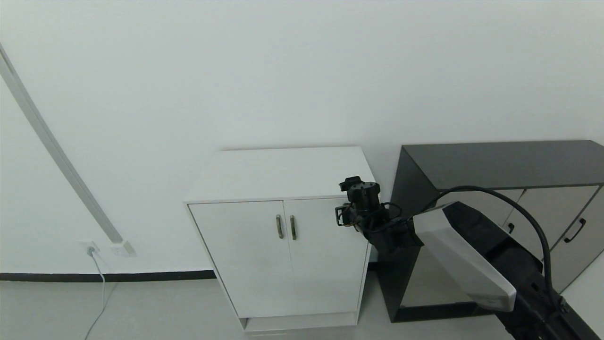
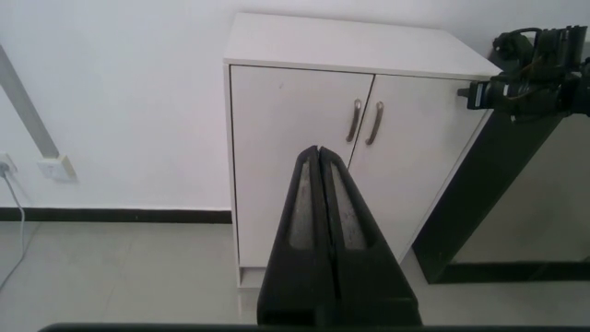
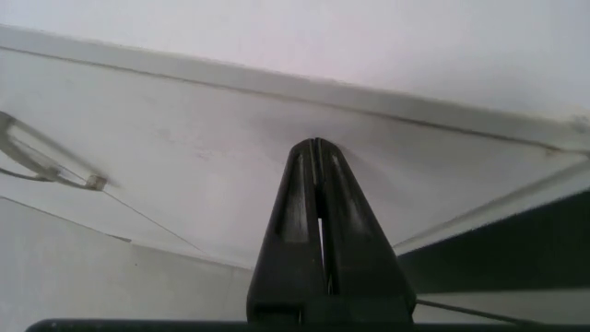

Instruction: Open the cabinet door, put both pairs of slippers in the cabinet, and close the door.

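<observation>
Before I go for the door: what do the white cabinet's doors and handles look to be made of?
White cabinet doors: probably laminated or painted board with a matt white finish. The faces are flat and uniform, with no grain and little reflection. Handles: likely brushed metal, seen as slim grey-silver vertical bars with a dull sheen. The look alone settles neither.

Dark cabinet [image 1: 495, 163] on the floor [image 1: 141, 311] against the wall [image 1: 283, 71], right side; pale doors [image 1: 557, 203], black handles [image 1: 574, 231]. White conduit [image 1: 52, 146] slants down the wall to a small box [image 1: 123, 249], possibly an outlet. Socket [image 1: 89, 248] beside it; grey cable [image 1: 101, 288] drops past black skirting [image 1: 141, 276].
</observation>
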Available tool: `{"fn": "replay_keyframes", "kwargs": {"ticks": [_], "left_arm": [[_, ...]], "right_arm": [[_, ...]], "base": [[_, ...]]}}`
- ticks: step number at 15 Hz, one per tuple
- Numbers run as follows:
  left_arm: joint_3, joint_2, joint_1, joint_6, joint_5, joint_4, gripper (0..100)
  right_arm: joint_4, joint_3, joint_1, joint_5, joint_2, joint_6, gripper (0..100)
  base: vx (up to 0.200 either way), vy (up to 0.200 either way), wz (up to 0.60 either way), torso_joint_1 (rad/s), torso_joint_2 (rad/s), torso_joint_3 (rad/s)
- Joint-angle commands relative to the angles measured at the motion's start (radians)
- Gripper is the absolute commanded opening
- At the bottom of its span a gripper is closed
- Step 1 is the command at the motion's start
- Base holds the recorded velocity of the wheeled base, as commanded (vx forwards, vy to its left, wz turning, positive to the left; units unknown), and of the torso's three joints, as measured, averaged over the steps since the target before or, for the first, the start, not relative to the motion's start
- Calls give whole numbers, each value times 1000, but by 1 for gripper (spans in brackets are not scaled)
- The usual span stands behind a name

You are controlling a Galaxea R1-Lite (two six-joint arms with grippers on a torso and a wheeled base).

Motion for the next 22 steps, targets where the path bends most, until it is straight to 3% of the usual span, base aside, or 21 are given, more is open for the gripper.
{"fn": "replay_keyframes", "kwargs": {"ticks": [1,9,12,16,22], "left_arm": [[0,1,1,0,0,0,0],[0,1,-1,-2,0,0,0],[0,1,1,0,0,0,0],[-1,1,1,-2,0,0,0],[0,1,1,-2,0,0,0]], "right_arm": [[2,-14,0,-5,7,0,0],[8,-20,0,-14,10,3,0],[-15,65,0,-52,-42,12,0],[-159,358,0,-52,-206,12,0],[-426,991,-47,-48,-622,8,0]], "base": [[0,0,0,0,0,0],[0,0,0,0,0,0],[0,0,0,0,0,0],[0,0,0,0,0,0],[0,0,0,0,0,0]]}}
